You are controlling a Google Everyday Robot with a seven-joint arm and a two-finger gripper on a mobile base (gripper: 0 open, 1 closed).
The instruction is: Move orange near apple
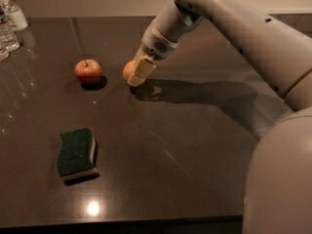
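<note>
The red apple [88, 71] with a thin stem sits on the dark table [185, 150] at the left. The orange [128, 70] is held in my gripper [136, 72], a short way to the right of the apple and just above the table surface. A pale finger [142, 71] covers the orange's right side, so only its left part shows. My arm reaches in from the upper right.
A green and yellow sponge [76, 153] lies at the front left. Clear plastic bottles [9, 26] stand at the far left edge. The robot's pale body [278, 179] fills the lower right corner.
</note>
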